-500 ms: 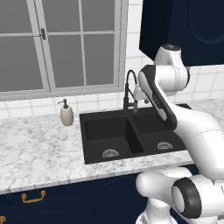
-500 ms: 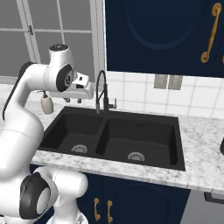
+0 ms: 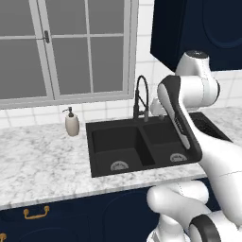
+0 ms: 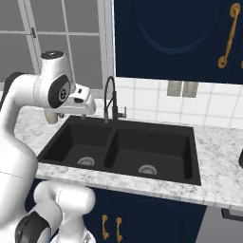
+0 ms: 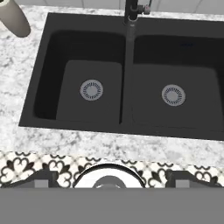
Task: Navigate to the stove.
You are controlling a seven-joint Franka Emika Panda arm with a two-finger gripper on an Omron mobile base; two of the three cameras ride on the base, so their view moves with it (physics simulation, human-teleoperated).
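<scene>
Grey-paned window (image 3: 71,52) over marble counter (image 3: 42,165) — navy cabinets (image 4: 175,33), white tiles (image 4: 156,102).

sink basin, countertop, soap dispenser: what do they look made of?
Sink: matte black, likely composite or coated metal; no glare, with round metal-looking drain grilles.
Countertop: polished marble or granite look, white with grey veining.
Soap dispenser: beige body, probably ceramic or plastic, with a dark pump top.

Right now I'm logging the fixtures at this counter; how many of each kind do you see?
Sink basins: 2
Drain strainers: 2
Faucets: 1
Soap dispensers: 1
Wall outlets: 2
Total: 8
</scene>
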